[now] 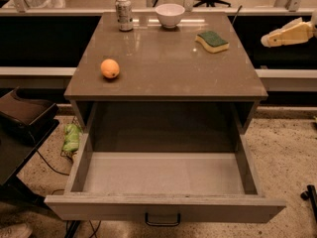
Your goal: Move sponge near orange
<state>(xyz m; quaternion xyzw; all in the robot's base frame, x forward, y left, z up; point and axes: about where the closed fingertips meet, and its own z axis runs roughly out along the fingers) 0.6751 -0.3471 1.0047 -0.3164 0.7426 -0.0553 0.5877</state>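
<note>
Sponge (212,41), a wavy-edged rectangle of pale yellow foam under a dark green scouring top, was the item to shift. Read left to right: the small, round, bright orange fruit (110,68) sat near the left edge of the grey-brown table top (163,81). The sponge lay flat at right rear, well apart from it. The pale yellow gripper (266,39) hung beyond the right edge, near the sponge and clear of it; open or closed could not be told. Judged light, soft and grippy. Best pinched across the narrow width, low on the foam.
</note>
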